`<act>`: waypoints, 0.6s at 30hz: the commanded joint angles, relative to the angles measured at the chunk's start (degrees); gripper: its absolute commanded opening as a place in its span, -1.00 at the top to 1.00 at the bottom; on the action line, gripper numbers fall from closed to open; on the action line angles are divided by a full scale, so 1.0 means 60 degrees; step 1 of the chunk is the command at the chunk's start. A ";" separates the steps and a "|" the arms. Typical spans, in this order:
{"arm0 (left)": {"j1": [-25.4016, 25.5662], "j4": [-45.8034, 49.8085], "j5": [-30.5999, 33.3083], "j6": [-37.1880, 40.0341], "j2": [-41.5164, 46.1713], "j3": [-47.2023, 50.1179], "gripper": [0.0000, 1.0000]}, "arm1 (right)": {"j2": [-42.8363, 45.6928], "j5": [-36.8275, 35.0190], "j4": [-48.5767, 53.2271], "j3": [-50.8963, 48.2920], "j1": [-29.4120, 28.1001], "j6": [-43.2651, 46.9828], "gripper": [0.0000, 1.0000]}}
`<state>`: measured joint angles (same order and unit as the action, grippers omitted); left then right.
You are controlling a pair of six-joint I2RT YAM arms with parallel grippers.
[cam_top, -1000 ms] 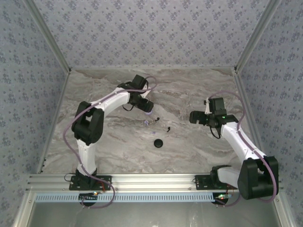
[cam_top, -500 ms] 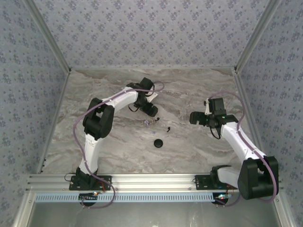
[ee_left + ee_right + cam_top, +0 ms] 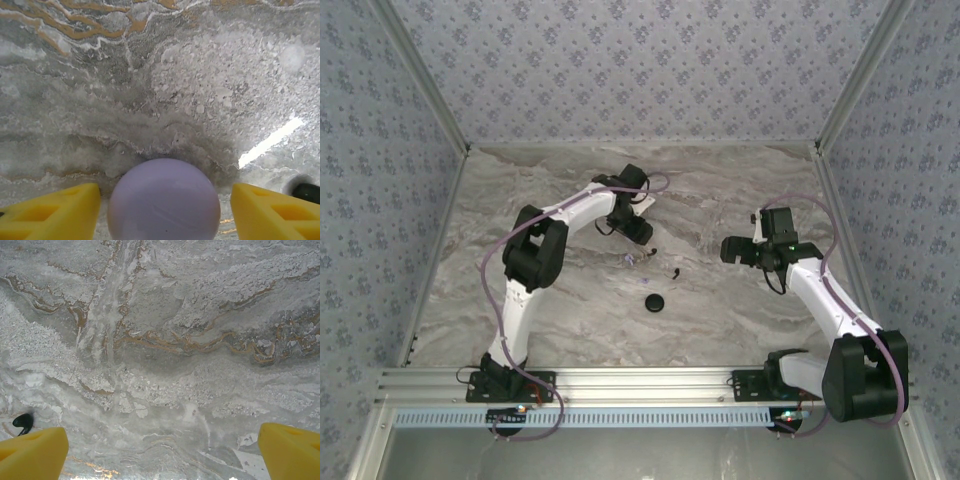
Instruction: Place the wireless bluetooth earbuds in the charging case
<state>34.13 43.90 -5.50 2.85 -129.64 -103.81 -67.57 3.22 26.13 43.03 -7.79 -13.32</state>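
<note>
My left fingers (image 3: 50, 212) stand either side of the lavender case (image 3: 164, 200), about half-wide, with a sliver of marble showing on each flank, so nothing is gripped yet. It's a smooth dome with a hard shell, and light, I'd judge. That's the sort that squirts out if pinched high on the curve, so I want contact low, square across its widest part. Just past my right-hand finger a dark piece (image 3: 306, 192) pokes in, too cut off to name. My right fingers (image 3: 30, 452) hang spread wide and empty over the tabletop (image 3: 165, 340), with one of the black buds (image 3: 22, 422) lying near the left one. From above, a lavender bud (image 3: 634, 260) and two black buds lie loose mid-table, just beside my left fingers on the near side, and a black disc (image 3: 655, 303) sits nearer the bases. Those buds look tiny, glossy and near weightless, so they'll roll or flick away. They're best taken gently across the fat body, not by the stem.
</note>
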 commanded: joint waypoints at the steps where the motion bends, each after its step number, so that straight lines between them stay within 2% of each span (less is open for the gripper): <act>1: -0.0004 0.0279 0.0176 -0.0377 -0.0270 -0.0269 -0.24 | -0.0087 -0.0142 0.0294 0.0036 -0.0066 -0.0211 -1.00; 4: 0.0024 0.0220 0.0192 -0.0681 -0.0291 -0.0262 -0.14 | -0.0162 -0.0130 0.0281 0.0013 -0.0074 -0.0211 -1.00; 9: 0.0149 0.0226 0.0282 -0.1377 -0.0278 -0.0250 -0.10 | -0.0236 -0.0103 0.0241 -0.0001 -0.0078 -0.0220 -1.00; 18: 0.0488 -0.0265 0.0460 -0.4364 -0.0275 -0.0458 -0.08 | -0.0448 -0.0098 0.0129 -0.0033 -0.0117 -0.0211 -1.00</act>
<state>35.90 43.13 -3.33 -15.00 -129.91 -104.44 -69.41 3.22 26.17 43.00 -8.12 -13.76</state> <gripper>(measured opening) 0.542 0.999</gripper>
